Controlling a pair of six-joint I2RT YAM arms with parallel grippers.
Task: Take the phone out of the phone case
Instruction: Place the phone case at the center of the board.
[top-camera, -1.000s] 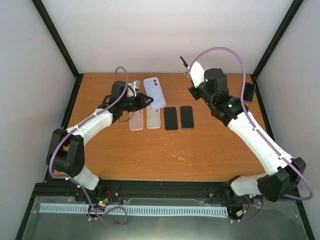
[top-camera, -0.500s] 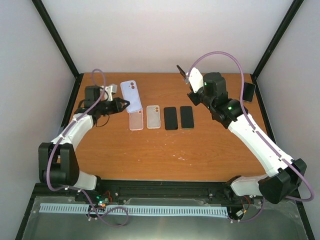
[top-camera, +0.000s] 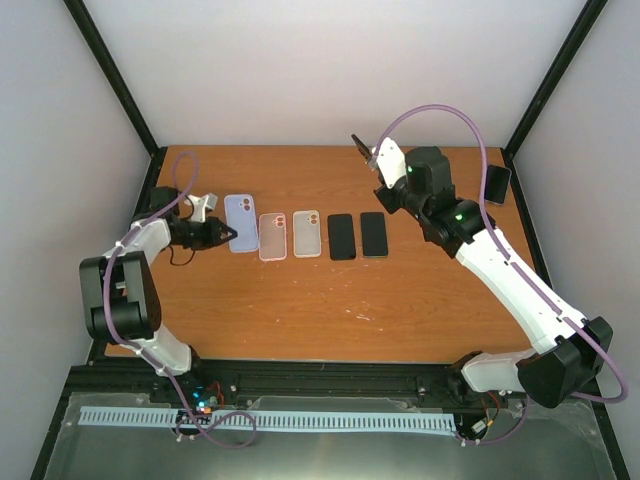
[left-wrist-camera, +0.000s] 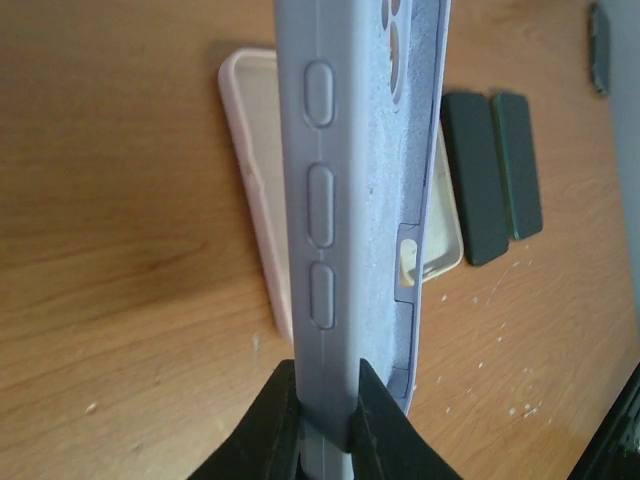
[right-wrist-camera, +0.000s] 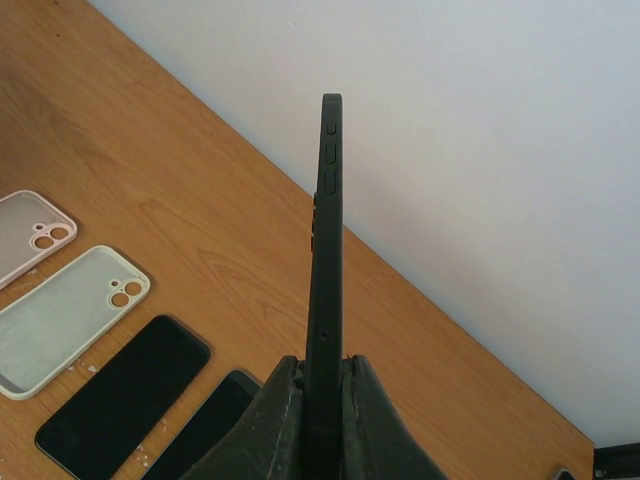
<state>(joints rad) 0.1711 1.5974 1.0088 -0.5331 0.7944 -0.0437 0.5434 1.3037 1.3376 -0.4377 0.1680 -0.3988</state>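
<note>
The left hand (left-wrist-camera: 322, 425) clamps a matte lilac case (left-wrist-camera: 325, 200); the right hand (right-wrist-camera: 322, 385), a slim black phone (right-wrist-camera: 327, 220).

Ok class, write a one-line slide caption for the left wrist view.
Left gripper pinches an empty lilac phone case edge-on, beside a pink case.

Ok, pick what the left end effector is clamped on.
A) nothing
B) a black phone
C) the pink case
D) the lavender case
D: in the left wrist view the left end effector is shut on the edge of the lavender case, while the pink case lies on the table beyond it.
</note>
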